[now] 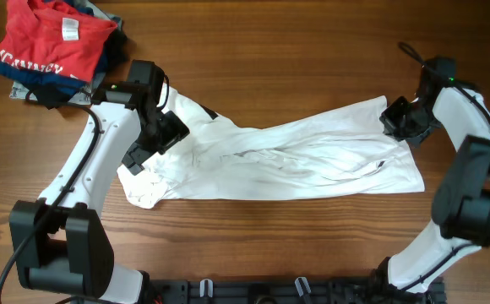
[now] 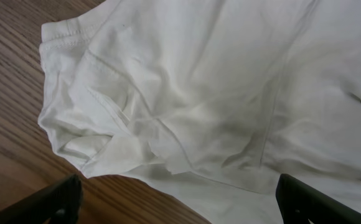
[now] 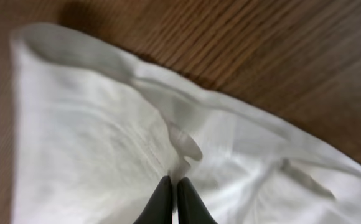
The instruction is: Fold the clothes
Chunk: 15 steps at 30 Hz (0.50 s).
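A white garment (image 1: 296,160) lies stretched out and wrinkled across the middle of the wooden table. My left gripper (image 1: 156,139) hovers over its left end, where a sleeve bunches up (image 2: 106,143). In the left wrist view its jaws (image 2: 177,199) are wide open and hold nothing. My right gripper (image 1: 401,122) is at the garment's upper right corner. In the right wrist view its fingers (image 3: 174,183) are shut on a pinch of the white fabric (image 3: 93,143).
A pile of folded clothes with a red shirt (image 1: 55,42) on top sits at the back left corner. Bare wood table (image 1: 313,51) lies behind and in front of the garment.
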### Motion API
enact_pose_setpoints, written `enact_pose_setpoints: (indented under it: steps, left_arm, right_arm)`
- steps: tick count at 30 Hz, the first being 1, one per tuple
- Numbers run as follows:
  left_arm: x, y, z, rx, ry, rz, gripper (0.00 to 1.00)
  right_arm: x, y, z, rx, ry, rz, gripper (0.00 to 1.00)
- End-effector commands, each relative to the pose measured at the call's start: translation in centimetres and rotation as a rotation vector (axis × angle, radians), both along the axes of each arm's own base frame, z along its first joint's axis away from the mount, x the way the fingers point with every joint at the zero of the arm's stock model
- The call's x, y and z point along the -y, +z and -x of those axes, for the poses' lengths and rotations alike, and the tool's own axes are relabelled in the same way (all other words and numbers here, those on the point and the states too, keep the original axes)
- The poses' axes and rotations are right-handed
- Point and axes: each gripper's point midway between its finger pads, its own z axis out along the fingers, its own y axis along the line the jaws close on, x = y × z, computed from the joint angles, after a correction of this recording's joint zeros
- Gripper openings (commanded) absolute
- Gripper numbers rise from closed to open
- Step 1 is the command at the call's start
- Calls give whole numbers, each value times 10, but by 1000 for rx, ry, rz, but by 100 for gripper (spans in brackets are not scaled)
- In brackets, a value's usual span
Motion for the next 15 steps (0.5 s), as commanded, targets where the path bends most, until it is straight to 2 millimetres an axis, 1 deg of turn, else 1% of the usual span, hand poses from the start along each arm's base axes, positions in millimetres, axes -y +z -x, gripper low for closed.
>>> enact_pose_setpoints:
  steps: [1, 2, 4, 5, 6, 8, 9, 11, 13, 15]
  left_arm:
    - [2, 4, 2, 12, -21, 10, 100]
    - [2, 4, 2, 12, -21, 10, 100]
    - [2, 4, 2, 12, -21, 10, 100]
    - [2, 4, 2, 11, -21, 9, 100]
    - [2, 4, 2, 11, -21, 9, 100]
    - [2, 4, 2, 11, -21, 9, 100]
    - [2, 4, 2, 11, -26, 9, 100]
    - [2, 4, 2, 11, -70, 7, 100]
    - [2, 4, 2, 11, -70, 7, 100]
    - [2, 4, 2, 12, -70, 7, 100]
  right_arm:
    - [6, 37, 1, 77, -13, 41, 5]
    - [9, 41, 2, 81, -16, 62, 4]
    - [13, 40, 8, 53, -35, 83, 4]
    - [15, 39, 12, 34, -37, 97, 4]
    - [21, 38, 21, -4, -45, 134, 4]
    - [29, 38, 27, -28, -84, 160, 4]
    - [33, 40, 28, -25, -97, 159, 4]
    - [43, 49, 36, -16, -134, 143, 4]
    - [50, 57, 42, -13, -114, 161, 5]
    - [50, 60, 48, -26, -102, 163, 4]
